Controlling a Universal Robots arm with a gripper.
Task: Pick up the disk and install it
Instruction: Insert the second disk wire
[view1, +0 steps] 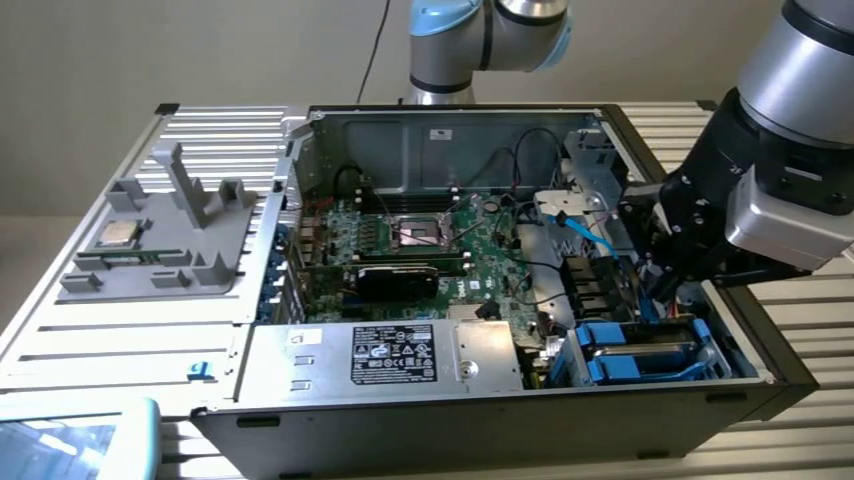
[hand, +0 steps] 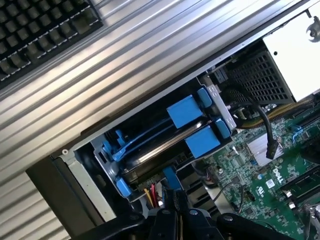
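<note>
A ribbed metal table (view1: 120, 335) carries the open computer case (view1: 400, 130). On the exterior view's left lies a grey plastic fixture (view1: 167, 235). A blue-edged object, perhaps a tray (view1: 74, 440), sits at the near corner.

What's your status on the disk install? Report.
Gripper shut, empty, above the drive bay. Disk sits in the bay in its blue carrier. Red and yellow cables near the fingertips.
</note>
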